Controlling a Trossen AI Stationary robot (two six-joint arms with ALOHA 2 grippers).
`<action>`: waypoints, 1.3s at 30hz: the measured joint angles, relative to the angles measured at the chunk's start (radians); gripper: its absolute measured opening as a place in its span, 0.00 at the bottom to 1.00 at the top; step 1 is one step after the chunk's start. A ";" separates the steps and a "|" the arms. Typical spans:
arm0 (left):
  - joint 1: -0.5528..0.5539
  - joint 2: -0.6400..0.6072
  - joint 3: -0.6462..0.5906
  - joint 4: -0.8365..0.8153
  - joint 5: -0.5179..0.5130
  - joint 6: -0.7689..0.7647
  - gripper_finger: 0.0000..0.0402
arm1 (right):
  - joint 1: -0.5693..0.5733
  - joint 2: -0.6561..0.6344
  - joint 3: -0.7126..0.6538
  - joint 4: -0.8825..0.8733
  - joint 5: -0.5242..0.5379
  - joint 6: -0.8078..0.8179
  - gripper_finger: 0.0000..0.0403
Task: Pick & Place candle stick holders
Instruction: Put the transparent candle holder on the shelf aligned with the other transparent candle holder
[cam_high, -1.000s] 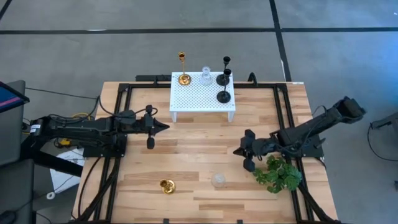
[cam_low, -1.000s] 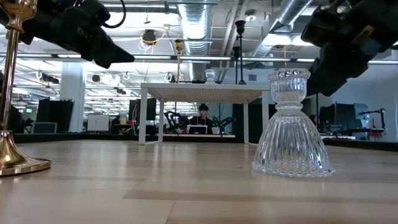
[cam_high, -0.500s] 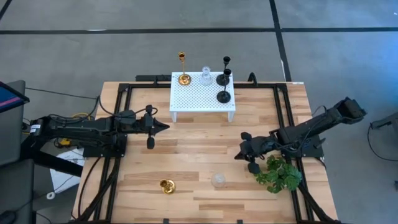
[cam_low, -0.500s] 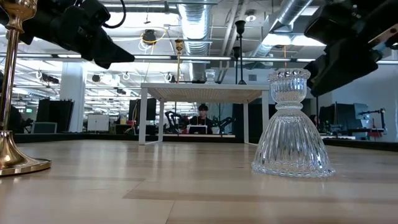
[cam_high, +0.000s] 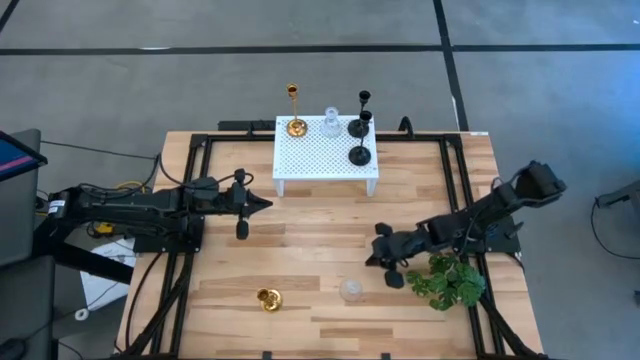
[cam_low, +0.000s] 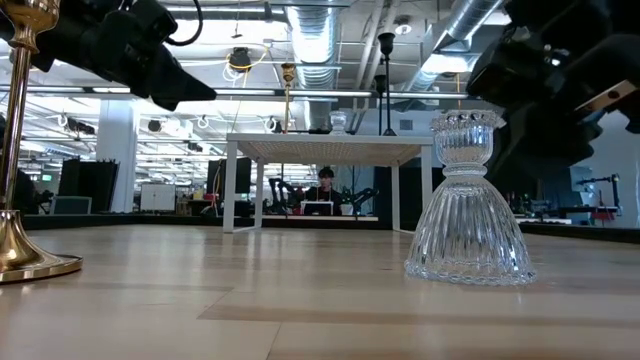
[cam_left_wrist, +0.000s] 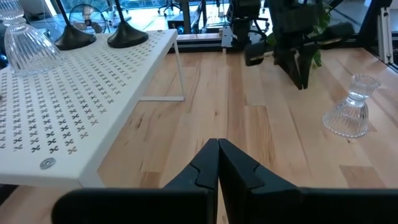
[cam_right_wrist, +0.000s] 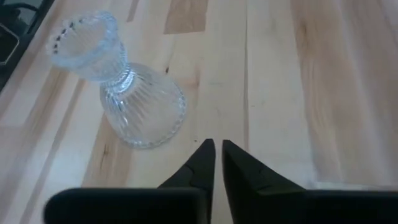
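Four holders on platform (cam_high: 326, 152) at table's (cam_high: 300, 250) far edge — two holders near front; plant (cam_high: 448, 281) right.

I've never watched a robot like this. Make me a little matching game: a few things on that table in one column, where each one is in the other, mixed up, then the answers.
Things
1. Clear glass holder
2. Far gold holder
3. Near gold holder
4. Plant

Places
A. On the white platform, at its far left corner
B. On the bare wood, just ahead of the right gripper
C. At the table's right edge, beside the right arm
D. On the bare wood, at the near left

Pairs: 1-B, 2-A, 3-D, 4-C
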 joint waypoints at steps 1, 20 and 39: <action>0.000 0.000 0.000 -0.004 0.000 0.000 0.02 | 0.001 0.012 0.000 0.012 -0.002 0.018 0.07; 0.000 0.000 0.000 -0.005 0.000 0.004 0.02 | 0.065 0.209 0.195 0.015 -0.085 0.058 0.76; 0.000 0.000 0.000 -0.004 0.000 0.004 0.02 | 0.068 0.232 0.272 0.013 -0.120 0.075 0.62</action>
